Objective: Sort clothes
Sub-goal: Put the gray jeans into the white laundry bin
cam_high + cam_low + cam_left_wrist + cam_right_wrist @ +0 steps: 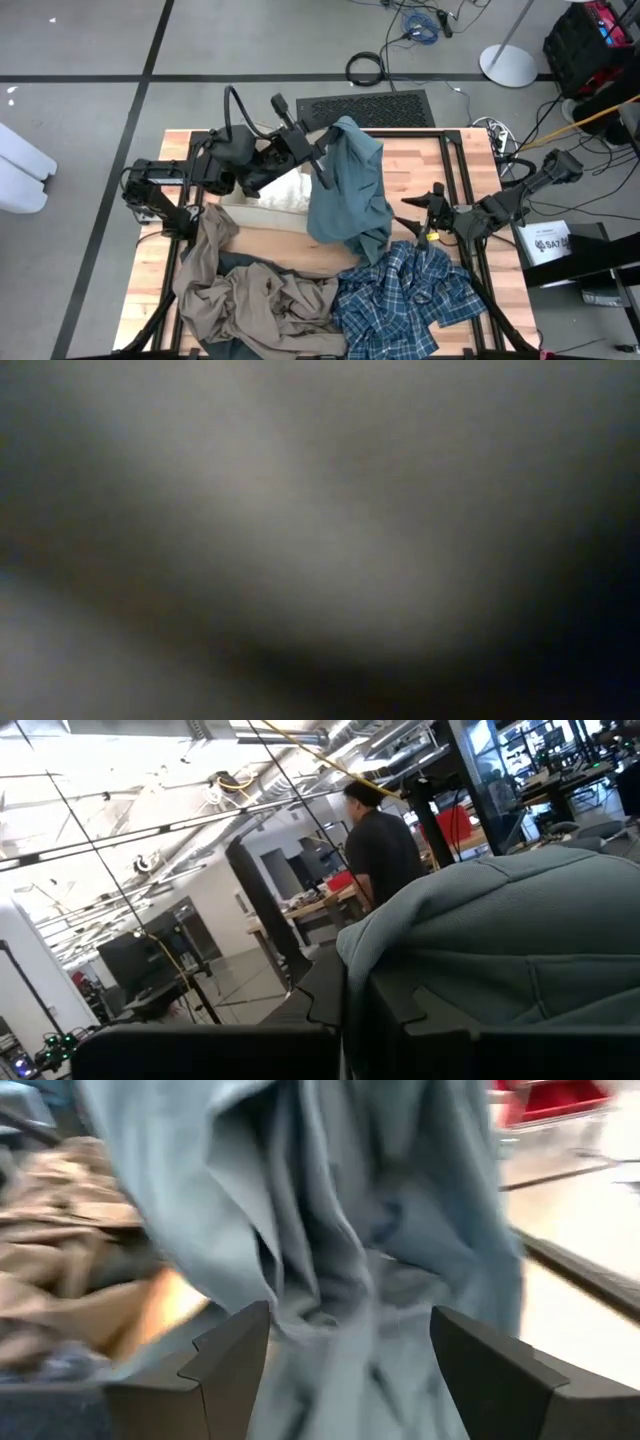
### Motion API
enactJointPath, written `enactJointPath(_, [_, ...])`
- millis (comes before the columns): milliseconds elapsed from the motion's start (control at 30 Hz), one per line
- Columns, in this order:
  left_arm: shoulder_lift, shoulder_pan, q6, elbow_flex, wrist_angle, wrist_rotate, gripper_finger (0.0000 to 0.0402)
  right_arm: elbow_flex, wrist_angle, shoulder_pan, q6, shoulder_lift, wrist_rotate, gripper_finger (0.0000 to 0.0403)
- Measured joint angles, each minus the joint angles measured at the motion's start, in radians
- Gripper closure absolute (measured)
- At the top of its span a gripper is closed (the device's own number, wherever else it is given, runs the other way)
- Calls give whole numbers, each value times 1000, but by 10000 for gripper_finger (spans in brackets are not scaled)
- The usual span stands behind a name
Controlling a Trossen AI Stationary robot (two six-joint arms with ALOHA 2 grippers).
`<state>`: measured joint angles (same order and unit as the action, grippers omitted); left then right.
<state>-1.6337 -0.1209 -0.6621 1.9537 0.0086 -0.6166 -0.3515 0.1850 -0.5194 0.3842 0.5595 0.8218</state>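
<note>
Seen from above, the sorting looks barely begun: the left tool [322,160], pressed together on the upper edge of a soft teal-grey fabric garment [348,190], holds it lifted so that it hangs over the middle of the pale wooden slatted surface [275,243], while the right tool [428,210], its fingers spread and holding nothing, waits just beside the garment's lower hem. A crumpled khaki-tan cloth garment [250,295] lies heaped along the near left of the surface, touching a rumpled blue-and-white plaid shirt [405,295] at the near right; a folded white fabric piece [283,192] shows under the left arm, and no separate sorted stacks can be made out, so most of the work appears to remain. Around the surface lie grey floor marked with dark tape lines, coiled black cables [366,68] and a round white stand base [508,66]. The low view is blocked by something pale close to the lens and shows nothing usable. The left wrist view has the teal-grey garment [520,940] draped over the tool's own dark fingers, with a person in a dark shirt [380,845] standing among workbenches, monitors and ceiling pipework in the room beyond. The right wrist view looks between its wide-spread dark fingers [225,1365] at the hanging teal-grey folds [330,1230], with khaki-tan cloth [60,1250] off to one side.
</note>
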Motion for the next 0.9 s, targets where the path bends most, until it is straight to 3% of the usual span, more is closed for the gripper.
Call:
enactJointPath(100, [0,-1,0,0,-9,-2,384,0,-61,16,-28,2,-90,138])
enactJointPath(267, [0,-4,-21,0,-33,-29,384,0,-90,16,-38,22,-119,138])
enactJointPath(467, [0,-4,-24,0,-37,-29,384,0,-162,23,-124,142,-58,138])
enactJointPath(667, [0,-7,-25,0,-46,-29,384,0,-277,23,-253,239,114,138])
enactJointPath(800, [0,-15,-25,0,-47,-29,384,0,-277,30,-277,240,112,138])
enactJointPath(900, [0,-23,-25,0,-47,-17,384,0,-272,66,-281,238,41,138])
